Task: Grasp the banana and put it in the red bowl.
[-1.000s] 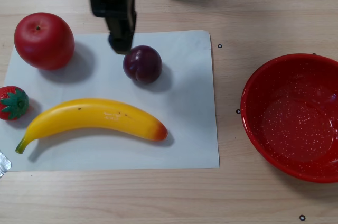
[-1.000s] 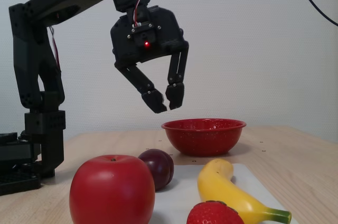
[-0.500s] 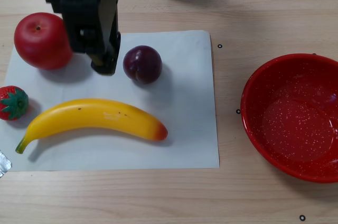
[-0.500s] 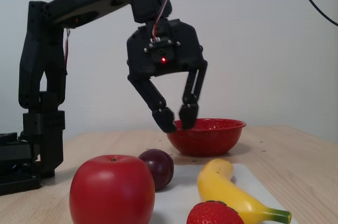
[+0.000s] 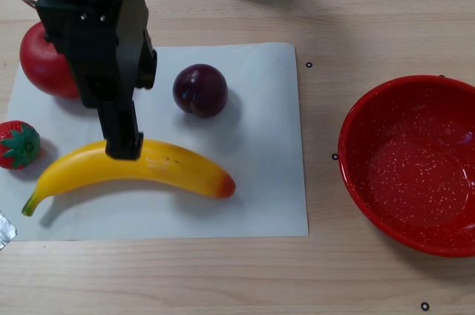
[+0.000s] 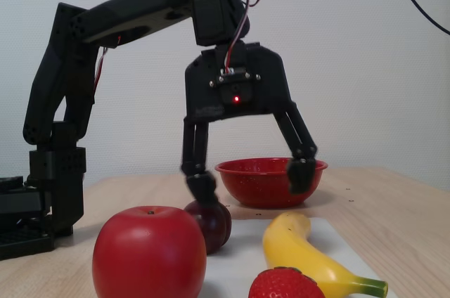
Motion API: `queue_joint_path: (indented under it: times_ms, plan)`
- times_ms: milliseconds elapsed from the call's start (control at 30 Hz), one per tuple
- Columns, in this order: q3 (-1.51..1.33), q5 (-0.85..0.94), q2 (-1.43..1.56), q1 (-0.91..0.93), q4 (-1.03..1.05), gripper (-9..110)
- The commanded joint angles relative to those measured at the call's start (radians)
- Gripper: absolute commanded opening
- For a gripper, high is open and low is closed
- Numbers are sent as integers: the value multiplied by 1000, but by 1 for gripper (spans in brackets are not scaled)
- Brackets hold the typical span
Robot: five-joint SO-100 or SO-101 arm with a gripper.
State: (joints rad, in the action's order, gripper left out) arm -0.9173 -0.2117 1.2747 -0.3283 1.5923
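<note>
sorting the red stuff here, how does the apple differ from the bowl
The apple is a solid round fruit with a stem dimple; the bowl is hollow, empty and white-speckled. The apple is narrower than the bowl. The apple sits at the paper's corner; the bowl stands on bare wood. Both are glossy red.

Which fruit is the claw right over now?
The banana: the open claw hangs above its middle. The plum, apple and strawberry lie off to the sides.

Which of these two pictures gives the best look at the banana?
The other view: it looks straight down on the banana, showing its whole curve from green stem to orange end, though the gripper covers a little. The fixed view shows the banana foreshortened, partly behind the strawberry.
</note>
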Motion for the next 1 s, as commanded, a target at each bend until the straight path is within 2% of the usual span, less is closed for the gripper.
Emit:
queue_joint_path:
  times_ms: [0, 133, 600, 967]
  plan:
    - [109, -8, 44, -8, -6, 57]
    - [118, -21, 12, -2, -28, 61]
    - [247, -14, -138, 20, -95, 61]
    - [296, -8, -207, 32, -81, 55]
